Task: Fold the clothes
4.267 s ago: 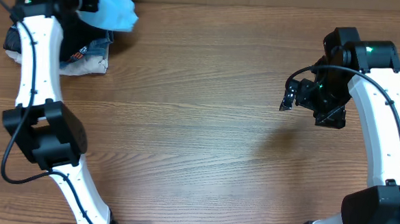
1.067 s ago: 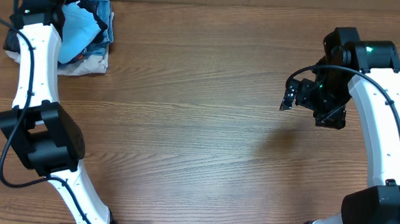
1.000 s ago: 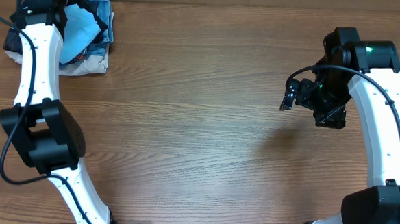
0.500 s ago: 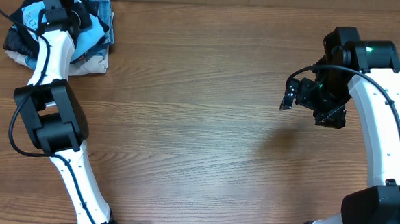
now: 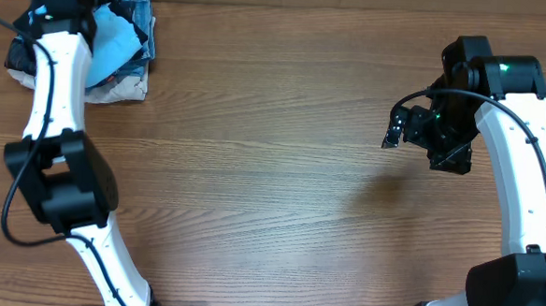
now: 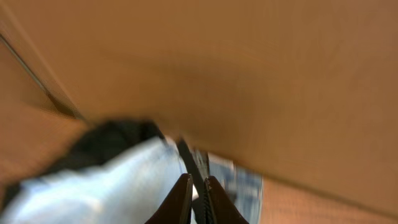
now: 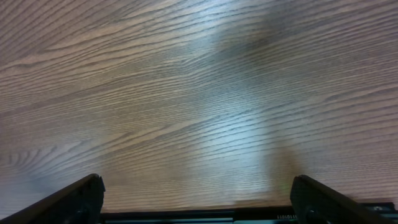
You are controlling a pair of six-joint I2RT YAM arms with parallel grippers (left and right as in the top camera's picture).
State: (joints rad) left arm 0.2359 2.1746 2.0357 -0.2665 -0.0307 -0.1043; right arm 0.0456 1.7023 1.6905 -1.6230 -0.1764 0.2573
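Fingers of my left gripper [image 6: 196,183] nearly together, too blurred to tell if cloth's caught. Sky-blue T-shirt [image 6: 118,180] just beside them, heaped on the denim [image 5: 140,7] at the table's [image 5: 272,172] far-left corner. My right gripper [image 7: 198,186] spread wide, well apart from it.

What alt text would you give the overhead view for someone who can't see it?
The left arm stretches to the far left corner of a wooden table, the left gripper at a crumpled light blue T-shirt lying on a heap of other clothes. The right gripper hangs open above the table's right side, holding nothing.
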